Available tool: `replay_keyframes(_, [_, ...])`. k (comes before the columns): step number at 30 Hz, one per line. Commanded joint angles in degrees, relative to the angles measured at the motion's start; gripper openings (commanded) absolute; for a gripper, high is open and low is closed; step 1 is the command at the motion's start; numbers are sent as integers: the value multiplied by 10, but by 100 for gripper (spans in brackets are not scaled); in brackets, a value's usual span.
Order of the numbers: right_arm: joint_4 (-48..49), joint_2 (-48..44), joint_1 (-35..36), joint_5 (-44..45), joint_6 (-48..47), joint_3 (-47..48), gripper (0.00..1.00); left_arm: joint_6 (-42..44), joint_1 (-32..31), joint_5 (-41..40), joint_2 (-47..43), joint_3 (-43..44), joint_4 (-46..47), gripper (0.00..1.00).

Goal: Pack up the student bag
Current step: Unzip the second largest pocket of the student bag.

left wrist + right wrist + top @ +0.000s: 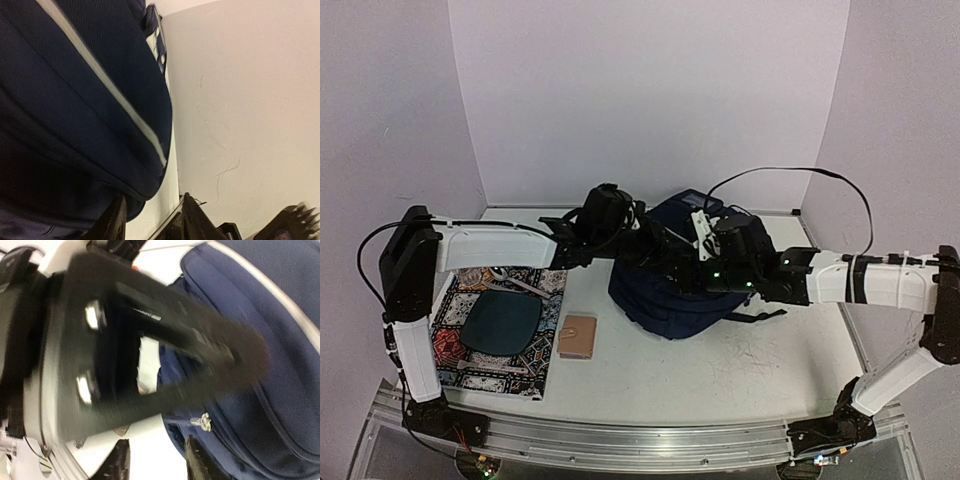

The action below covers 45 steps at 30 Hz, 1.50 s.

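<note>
White table (720, 370), lilac walls (650, 90): the student bag (665, 290) sits mid-table, with packing apparently far from finished.

Blue, grey-striped fabric fills both wrist views, and I cannot tell whether any compartment is unzipped; one zip pull (202, 421) hangs on a seam that looks closed. The left gripper (152, 222) is at the bag's left flank with its jaws apart, bare table showing between them and nothing held. The right gripper (155, 460) is likewise parted and empty, just beside the bag's front pocket. Well apart to the left, a patterned placemat (470, 360) carrying a dark teal plate (502, 322), plus a small brown case (578, 336), lie outside the bag, so the loading remains to be done.
</note>
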Motion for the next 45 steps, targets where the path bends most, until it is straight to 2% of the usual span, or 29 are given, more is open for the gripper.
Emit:
replay_keyframes(1, [-76,-56,0,13,-46,17,44,95,8,-43,-84,-22,-9,41])
replay_keyframes(7, [-169,-98,-11,67,-108,17,53,189,-7,-107,-139,-69,-86,46])
replay_keyframes(11, [-186,-117,-30,93,-136,17,57,240,-42,-146,-139,-81,-111,48])
replay_keyframes(15, [-201,-131,-49,104,-152,18,61,299,-84,-219,-115,-72,-134,48])
replay_keyframes(23, [-204,-123,-61,99,-166,31,64,362,-107,-279,-45,-35,-167,43])
replay_keyframes(34, [-205,-94,-61,68,-195,55,64,395,-108,-296,13,12,-188,42])
replay_keyframes(37, [-205,-73,-61,61,-213,69,64,395,-108,-289,23,21,-188,32])
replay_keyframes(39, [-205,-54,-61,58,-228,81,65,395,-108,-286,22,24,-188,17])
replay_keyframes(42, [-207,-26,-63,47,-259,102,66,395,-108,-294,-3,17,-189,1])
replay_keyframes(45, [-209,2,-63,30,-293,122,67,392,-107,-310,-34,1,-192,0])
